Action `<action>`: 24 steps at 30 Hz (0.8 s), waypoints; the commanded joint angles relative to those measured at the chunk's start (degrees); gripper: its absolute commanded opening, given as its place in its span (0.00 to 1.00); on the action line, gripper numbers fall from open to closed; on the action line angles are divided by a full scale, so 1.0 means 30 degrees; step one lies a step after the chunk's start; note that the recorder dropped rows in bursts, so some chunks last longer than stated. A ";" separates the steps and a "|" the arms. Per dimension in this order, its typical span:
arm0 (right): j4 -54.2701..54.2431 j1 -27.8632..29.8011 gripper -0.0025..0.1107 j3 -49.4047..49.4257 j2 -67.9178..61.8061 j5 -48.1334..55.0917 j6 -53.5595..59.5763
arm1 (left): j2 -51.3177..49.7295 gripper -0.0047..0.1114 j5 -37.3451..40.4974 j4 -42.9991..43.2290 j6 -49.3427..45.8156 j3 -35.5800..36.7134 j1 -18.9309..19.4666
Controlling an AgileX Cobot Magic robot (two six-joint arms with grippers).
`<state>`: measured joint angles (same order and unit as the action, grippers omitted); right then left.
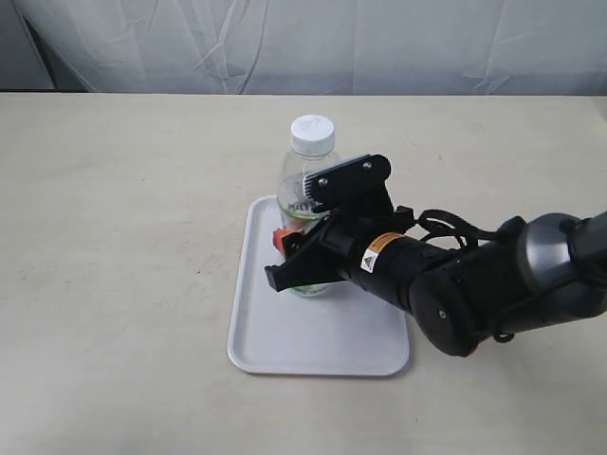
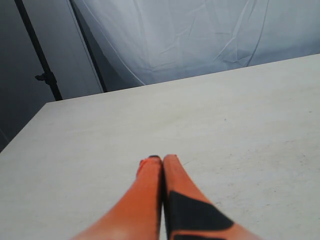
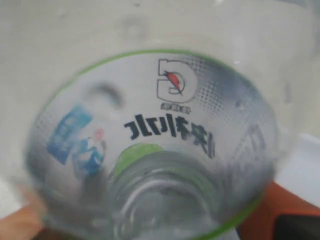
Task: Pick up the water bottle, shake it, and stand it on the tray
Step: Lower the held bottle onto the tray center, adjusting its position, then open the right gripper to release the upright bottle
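Observation:
The water bottle (image 1: 298, 186) stands upright on the far part of the white tray (image 1: 313, 346), clear with a white cap and a white-and-green label. My right gripper (image 1: 296, 260) is open around its lower body, one finger on each side. In the right wrist view the water bottle (image 3: 165, 125) fills the frame, with orange fingers (image 3: 282, 210) at its sides. The left gripper (image 2: 162, 159) is shut with nothing in it, well above bare table. It does not appear in the exterior view.
The beige table (image 1: 114, 237) stretches around the tray. A white curtain (image 1: 332, 43) hangs behind the far edge. A dark stand pole (image 2: 42, 70) shows beyond the table edge in the left wrist view.

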<state>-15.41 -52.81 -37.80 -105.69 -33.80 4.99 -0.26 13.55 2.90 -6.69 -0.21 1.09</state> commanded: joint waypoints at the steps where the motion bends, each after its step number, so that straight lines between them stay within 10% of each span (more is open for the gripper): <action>1: -0.0034 0.0059 0.76 -0.1099 0.0089 0.3876 0.1296 | 0.0087 0.04 -0.0082 -0.0075 0.0057 0.0072 -0.0009; 24: -0.0034 0.0059 0.86 -0.1807 0.3782 0.4692 0.2361 | 0.0087 0.04 -0.0082 -0.0075 0.0087 0.0072 -0.0009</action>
<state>-15.52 -52.81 -42.92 -96.01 -19.30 10.94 -0.26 13.55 2.90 -6.69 -0.21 1.09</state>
